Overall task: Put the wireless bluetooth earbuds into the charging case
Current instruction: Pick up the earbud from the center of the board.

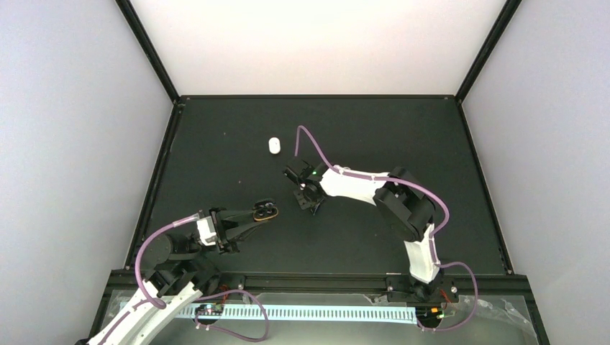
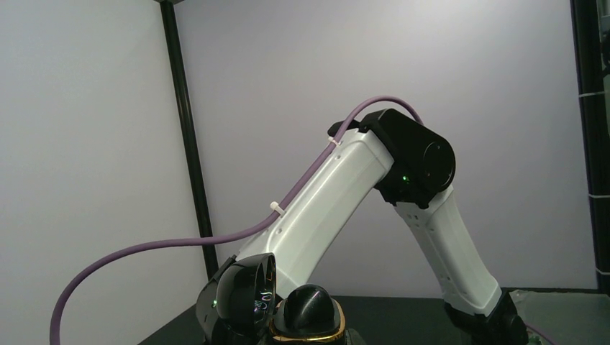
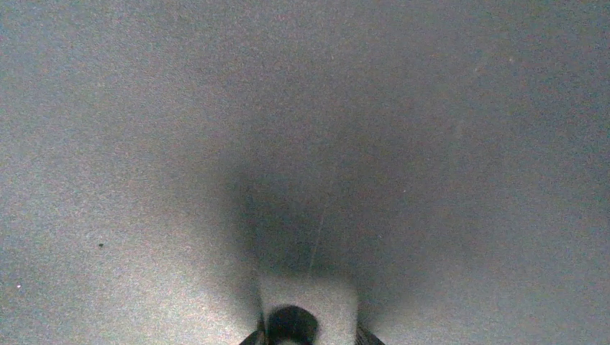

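My left gripper (image 1: 257,214) is shut on the black charging case (image 1: 266,210) with its gold rim, held above the table at the near left. The left wrist view shows the case (image 2: 309,332) with its lid (image 2: 241,295) swung open to the left and a black dome-shaped earbud (image 2: 311,305) seated in it. My right gripper (image 1: 306,190) points down at the mat right of the case. In the right wrist view its jaws (image 3: 309,335) stand apart just above the mat. A black earbud (image 3: 291,323) lies between them, against the left finger.
A small white oval object (image 1: 274,146) lies on the dark mat (image 1: 374,129) behind both grippers. The right arm (image 2: 338,194) fills the middle of the left wrist view. Black frame posts and pale walls bound the table on three sides.
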Controlling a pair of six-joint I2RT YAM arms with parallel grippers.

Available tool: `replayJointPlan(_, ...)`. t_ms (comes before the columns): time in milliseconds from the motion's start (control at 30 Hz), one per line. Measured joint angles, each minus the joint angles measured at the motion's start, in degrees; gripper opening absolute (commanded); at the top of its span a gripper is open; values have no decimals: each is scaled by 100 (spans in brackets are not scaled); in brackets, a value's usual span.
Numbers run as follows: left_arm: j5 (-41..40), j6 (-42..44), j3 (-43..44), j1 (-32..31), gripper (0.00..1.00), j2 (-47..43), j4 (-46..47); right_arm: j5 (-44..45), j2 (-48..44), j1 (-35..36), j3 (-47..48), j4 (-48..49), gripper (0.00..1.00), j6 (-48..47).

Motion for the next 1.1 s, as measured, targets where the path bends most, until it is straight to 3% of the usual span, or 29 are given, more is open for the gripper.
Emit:
replayJointPlan(700,2,0,0,0,1,-151,-4,133,87,142,129,-101,17,199)
replayJointPlan(1100,0,-2,0,0,1,-151,-4,164,-22,146,-37,59,14,317)
